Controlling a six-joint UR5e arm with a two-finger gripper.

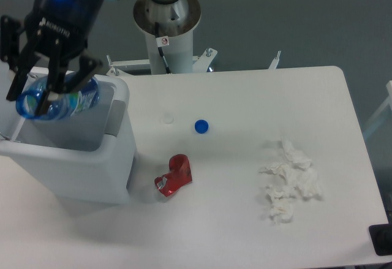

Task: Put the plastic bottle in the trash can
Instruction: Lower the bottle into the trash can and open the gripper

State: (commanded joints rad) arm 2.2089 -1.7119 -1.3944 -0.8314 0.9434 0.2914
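The plastic bottle (56, 102), transparent and blue-tinted, lies sideways in my gripper (48, 94), whose black fingers are shut on it. Bottle and gripper hang over the open mouth of the trash can (92, 168), a large white bin at the table's left, with its lid raised at the far left edge. The bottle's lower end overlaps the bin's interior in view.
A small blue cap (201, 125) lies on the white table near its middle. A crushed red can (174, 175) rests just right of the bin. Crumpled white tissue (288, 180) sits toward the right. The arm's base column (166, 21) stands behind the table.
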